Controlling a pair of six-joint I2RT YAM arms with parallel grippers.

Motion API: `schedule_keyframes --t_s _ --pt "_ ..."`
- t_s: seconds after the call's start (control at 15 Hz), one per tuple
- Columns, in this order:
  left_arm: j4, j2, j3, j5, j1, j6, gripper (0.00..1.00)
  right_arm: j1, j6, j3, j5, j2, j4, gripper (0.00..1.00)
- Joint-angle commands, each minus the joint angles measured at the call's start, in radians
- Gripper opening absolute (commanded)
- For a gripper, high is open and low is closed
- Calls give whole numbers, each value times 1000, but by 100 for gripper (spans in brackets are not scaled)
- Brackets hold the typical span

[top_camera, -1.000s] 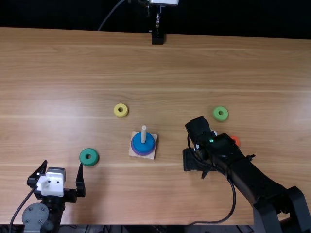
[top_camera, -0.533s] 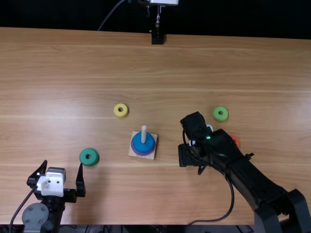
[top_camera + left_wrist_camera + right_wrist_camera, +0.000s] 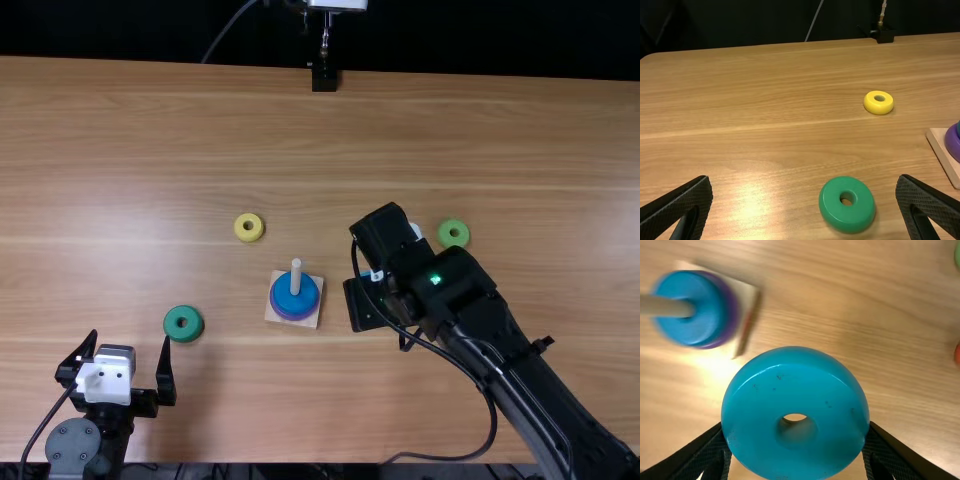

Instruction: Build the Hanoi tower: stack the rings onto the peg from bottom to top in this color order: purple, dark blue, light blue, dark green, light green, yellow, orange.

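Purple ring and dark blue ring circle the peg on the grained desk, a dark background beyond, in the top view; the left end effector gapes empty. The left wrist view crops the wooden base. In the right wrist view, the right end effector grips the light blue ring; the orange ring is cut off.

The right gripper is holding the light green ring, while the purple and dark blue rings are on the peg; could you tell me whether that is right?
Not quite: the right wrist view shows the right gripper holding the light blue ring. The purple ring and dark blue ring are indeed on the peg.
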Motion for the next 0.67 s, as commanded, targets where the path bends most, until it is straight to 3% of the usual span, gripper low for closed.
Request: schedule_keyframes --t_s 0.0,0.6 --pt "-86 -12 -101 18 1 17 100 35 -39 99 -1 -4 -34 7" --pt "-86 -12 -101 18 1 17 100 126 -39 442 -1 208 -137 7"
